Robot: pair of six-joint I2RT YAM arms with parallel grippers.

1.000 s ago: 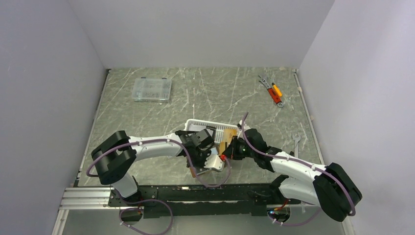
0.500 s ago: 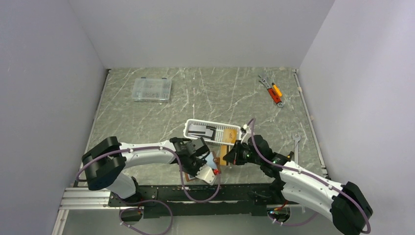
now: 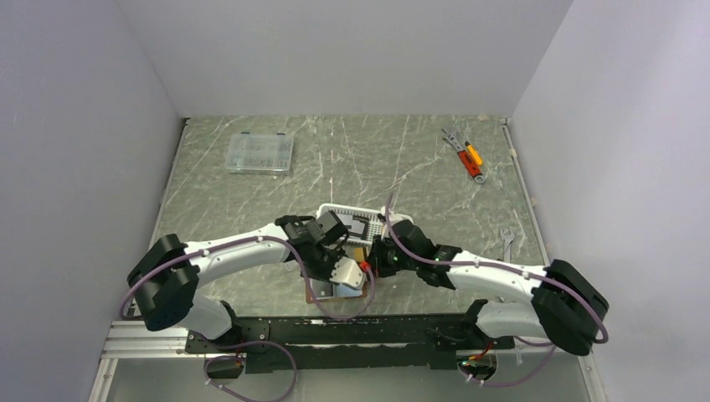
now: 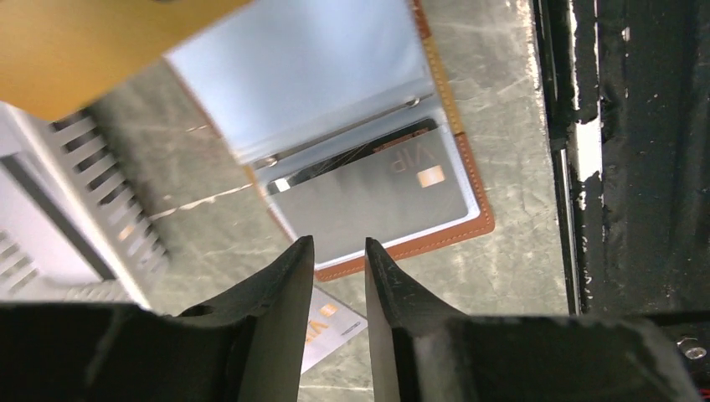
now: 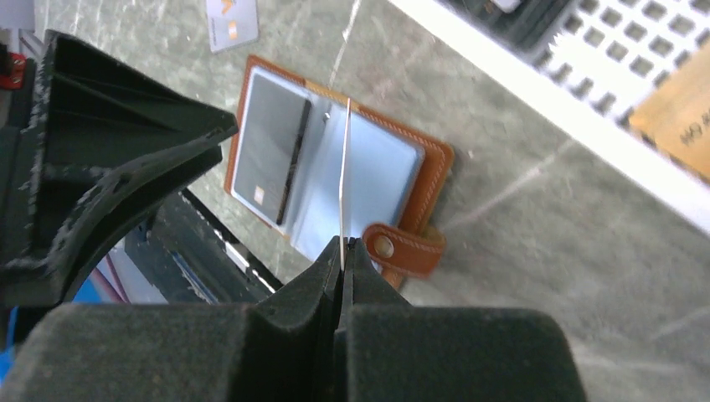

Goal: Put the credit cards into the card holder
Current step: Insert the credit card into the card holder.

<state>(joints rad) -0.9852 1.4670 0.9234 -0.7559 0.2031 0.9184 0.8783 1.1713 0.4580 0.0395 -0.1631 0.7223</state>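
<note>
Right wrist view: right gripper point(image 5: 342, 251) pinched a card point(image 5: 344, 159) edge-on above the open holder point(image 5: 381, 163); left gripper point(image 4: 335, 251) hovered slightly spread, empty, over a sleeved card point(image 4: 377, 201). Best bet: align the edge with a free sleeve mouth and slide it in flat.

Even soft light, faint shadows, near fingers point(image 4: 268, 335) blurred

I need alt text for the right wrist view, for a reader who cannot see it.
The right arm's jaws, shut, hold a thin card edge-on over an open brown wallet lying on the table. One grey card sits in one pocket; a white basket is at the upper right.
</note>
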